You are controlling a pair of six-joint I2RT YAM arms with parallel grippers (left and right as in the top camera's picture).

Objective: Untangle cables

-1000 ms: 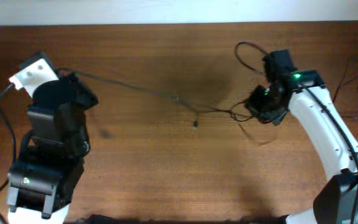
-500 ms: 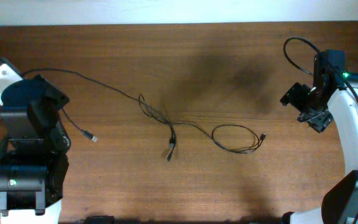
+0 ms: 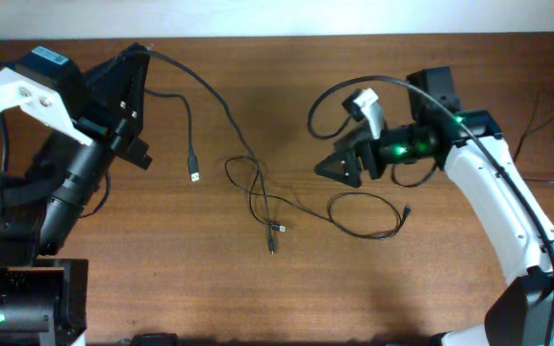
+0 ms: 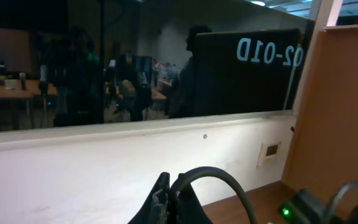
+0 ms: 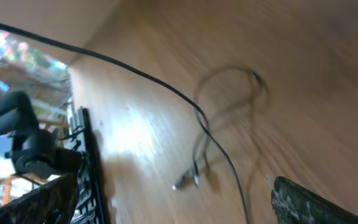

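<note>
**Ana:** Overhead camera first. Where are the cables (image 3: 258, 187)?

**Ben:** The knot lies near the middle of the worktop (image 3: 162, 279). One strand climbs toward 10 o'clock, up to the left gripper (image 3: 139, 61). A loose loop (image 3: 368, 213) lies at 4 o'clock from the knot. A USB plug (image 3: 193, 176) sits at 9 o'clock from it.

**Ana:** Is the left gripper holding anything?

**Ben:** Yes. It is squeezed tight on that strand.

**Ana:** And the right gripper (image 3: 327, 167)?

**Ben:** It is at 3 o'clock from the knot, spread wide, with nothing in it. Its own wrist camera shows both fingers far apart, with only wood and cable between them.

**Ana:** So what should it do?

**Ben:** I think it should come down on just one strand beside the knot, not the whole bunch. It should pinch that strand, then pull slowly toward 3 o'clock while the left one holds firm. If the knot gets tighter, it should stop and pick another strand.
</note>
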